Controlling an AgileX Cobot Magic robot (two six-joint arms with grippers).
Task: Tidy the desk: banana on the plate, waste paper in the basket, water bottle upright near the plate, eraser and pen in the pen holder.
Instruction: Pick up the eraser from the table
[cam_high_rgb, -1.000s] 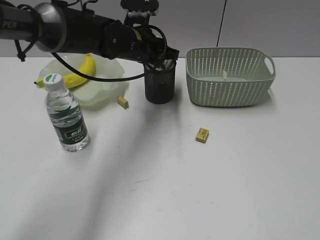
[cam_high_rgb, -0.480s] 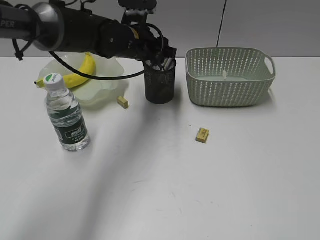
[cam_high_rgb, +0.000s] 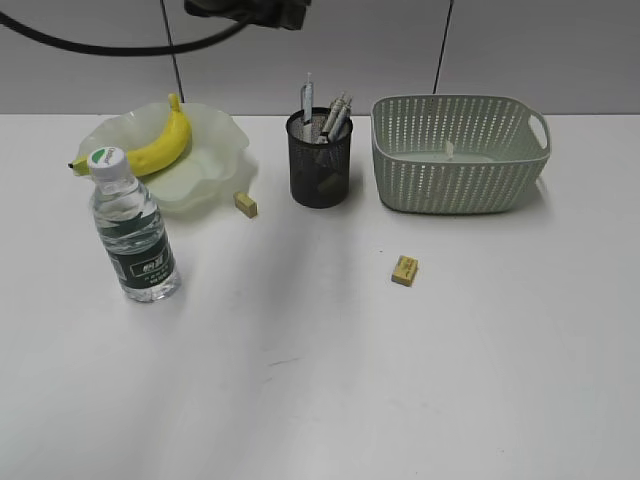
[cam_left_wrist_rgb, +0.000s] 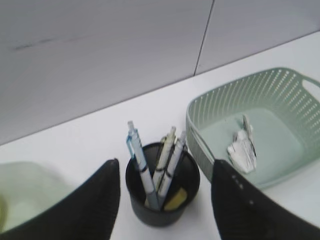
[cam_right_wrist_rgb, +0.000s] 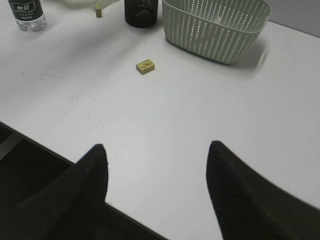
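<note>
- Two erasers (cam_high_rgb: 404, 270) lie loose on the worktop, one right of the holder (cam_high_rgb: 320, 165), one left (cam_high_rgb: 245, 204); small, light, stiff; pinch the flat sides.
- Left tool (cam_left_wrist_rgb: 162, 192) gapes empty above the holder; right tool (cam_right_wrist_rgb: 155, 172) open, empty.

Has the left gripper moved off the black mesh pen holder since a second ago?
Yes. The left gripper has risen from the black mesh pen holder, now open above it.

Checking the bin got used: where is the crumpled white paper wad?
In the left wrist view, the crumpled white paper wad lies inside the sage-green perforated basket, right of the black mesh pen holder.
</note>
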